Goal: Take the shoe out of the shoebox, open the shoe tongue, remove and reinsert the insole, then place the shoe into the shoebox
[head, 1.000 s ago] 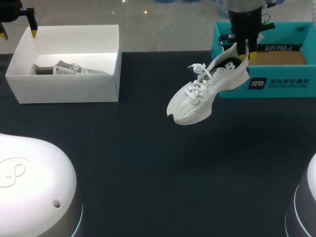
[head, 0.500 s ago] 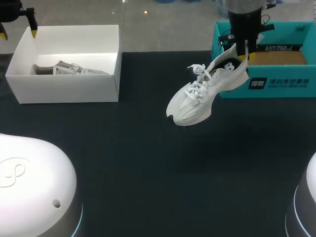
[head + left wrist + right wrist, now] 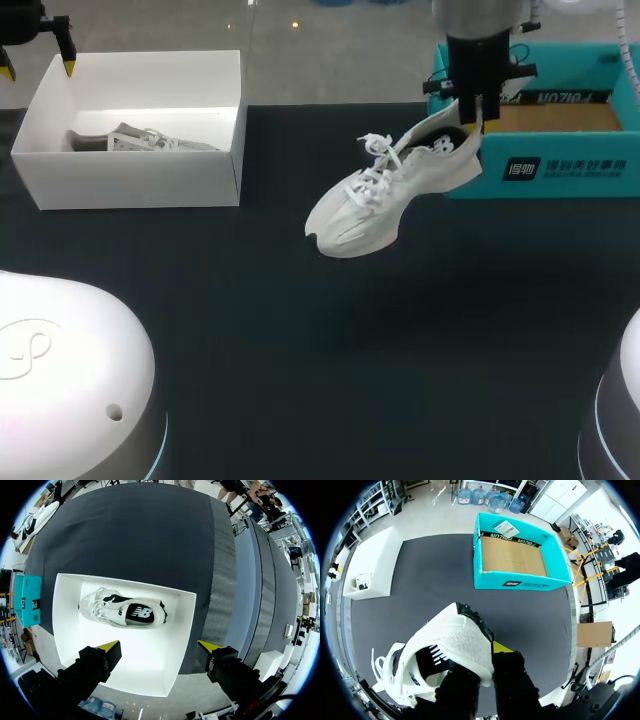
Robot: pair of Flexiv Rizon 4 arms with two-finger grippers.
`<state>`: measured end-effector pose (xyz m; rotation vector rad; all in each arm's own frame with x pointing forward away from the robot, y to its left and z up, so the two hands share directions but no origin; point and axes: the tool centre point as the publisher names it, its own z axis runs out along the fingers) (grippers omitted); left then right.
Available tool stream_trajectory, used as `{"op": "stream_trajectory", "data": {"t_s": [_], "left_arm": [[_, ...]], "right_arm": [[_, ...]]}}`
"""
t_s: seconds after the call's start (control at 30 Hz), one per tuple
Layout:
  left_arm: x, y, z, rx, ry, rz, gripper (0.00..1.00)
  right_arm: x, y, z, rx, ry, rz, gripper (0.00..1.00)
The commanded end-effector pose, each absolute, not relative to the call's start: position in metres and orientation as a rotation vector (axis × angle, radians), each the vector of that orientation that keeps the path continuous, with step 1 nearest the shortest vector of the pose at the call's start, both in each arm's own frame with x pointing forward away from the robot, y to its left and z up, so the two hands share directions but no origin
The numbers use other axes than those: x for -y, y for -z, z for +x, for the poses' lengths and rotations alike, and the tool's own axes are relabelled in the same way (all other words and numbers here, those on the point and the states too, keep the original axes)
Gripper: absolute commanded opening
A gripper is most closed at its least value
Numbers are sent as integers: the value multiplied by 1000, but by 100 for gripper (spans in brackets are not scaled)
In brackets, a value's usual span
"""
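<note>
A white sneaker (image 3: 385,190) hangs in the air above the dark table, toe down and to the left, in front of the teal shoebox (image 3: 560,170). My right gripper (image 3: 470,108) is shut on the sneaker's heel collar. In the right wrist view the sneaker (image 3: 450,650) covers one finger, with the gripper (image 3: 481,666) clamped on its heel and the empty teal shoebox (image 3: 520,584) ahead. My left gripper (image 3: 38,68) hovers open above the back left corner of a white box (image 3: 130,180). In the left wrist view this gripper (image 3: 160,647) stands wide over the box (image 3: 170,645).
A second white sneaker (image 3: 125,612) stands upright in the white box, also seen as the sneaker (image 3: 140,140) in the head view. Two white robot bases (image 3: 70,380) sit at the table's near corners. Dark table surface (image 3: 330,340) lies between the boxes.
My right arm has carried the sneaker to the left, a little away from the teal shoebox. The left arm has not moved.
</note>
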<state>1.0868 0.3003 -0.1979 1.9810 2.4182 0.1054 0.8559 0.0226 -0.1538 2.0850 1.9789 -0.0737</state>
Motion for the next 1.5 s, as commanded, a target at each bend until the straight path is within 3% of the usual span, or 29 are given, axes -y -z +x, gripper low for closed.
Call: {"op": "stream_trajectory", "data": {"t_s": [0.03,0.77,1.5], "left_arm": [[-301,198,1086,-2418,-108,1981,100],[-301,198,1086,-2418,-108,1981,100],[-301,198,1086,-2418,-108,1981,100]], "right_arm": [[-36,153,843,-1986,83,2088,0],[-86,171,789,-2014,114,2118,0],[-109,262,760,-1981,143,2147,0]]}}
